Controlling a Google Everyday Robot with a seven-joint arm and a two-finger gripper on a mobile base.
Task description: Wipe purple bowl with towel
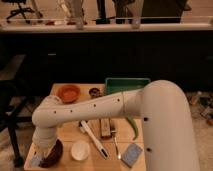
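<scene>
The purple bowl (54, 154) sits at the front left corner of the wooden table (112, 162), partly hidden behind my arm's wrist. My gripper (41, 154) points down at the bowl's left rim, at the end of the big white arm that reaches across the table from the right. It is shut on the towel (34, 161), a pale cloth that shows just below it at the bowl's left edge. The wrist hides most of the fingers.
A white bowl (80, 150) stands right of the purple one. An orange bowl (68, 92) and a small dark cup (94, 92) are at the back left, a green bin (127, 85) at the back. A white brush (93, 138), a brown block (105, 128) and a blue-grey sponge (131, 155) lie mid-table.
</scene>
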